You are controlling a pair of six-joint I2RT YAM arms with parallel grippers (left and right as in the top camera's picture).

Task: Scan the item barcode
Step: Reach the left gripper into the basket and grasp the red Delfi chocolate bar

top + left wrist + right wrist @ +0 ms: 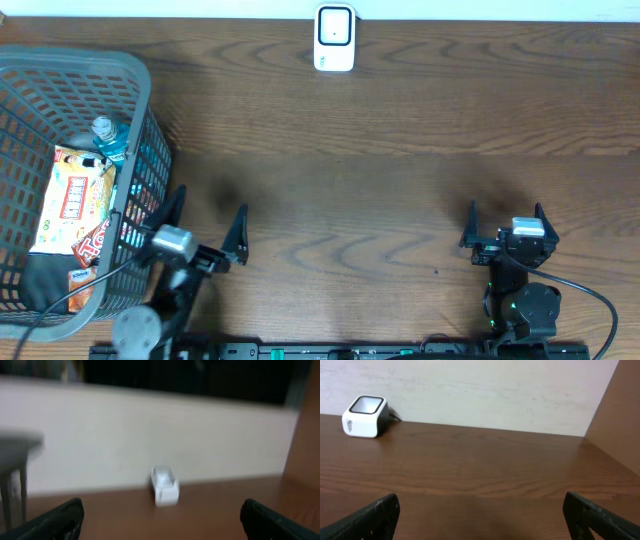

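Observation:
The white barcode scanner point(334, 38) stands at the far edge of the wooden table, and shows as a blurred white box point(165, 486) in the left wrist view and at the far left point(365, 409) in the right wrist view. Items lie in the grey basket point(140, 80) at the left: a yellow snack packet point(75, 198), a blue-capped bottle point(108, 140) and a dark pouch point(40, 280). My left gripper point(208, 210) is open beside the basket's right wall, holding nothing. My right gripper point(506, 212) is open and empty at the near right.
The basket's rim and a leg-like grey edge point(15, 450) show at the left of the left wrist view. A pale wall point(480, 390) runs behind the table, and a brown side panel point(620, 420) rises at the right. Bare wood lies between both arms and the scanner.

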